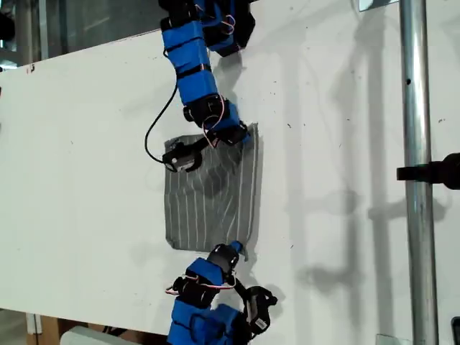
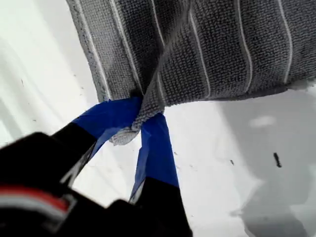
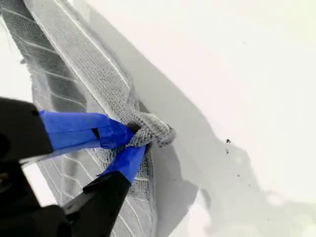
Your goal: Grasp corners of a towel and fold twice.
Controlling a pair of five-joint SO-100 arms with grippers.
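Between my first gripper's (image 2: pixel 140 123) blue tips sits a pinched corner (image 2: pixel 129 133) of the towel (image 2: pixel 207 49). My second gripper (image 3: pixel 132 140) squeezes another corner (image 3: pixel 155 131), probably so both can lift and fold.

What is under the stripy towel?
Around the towel only the white table shows, so it seems to rest on that. Whatever lies beneath is covered. My first claw and second claw each pinch a corner.
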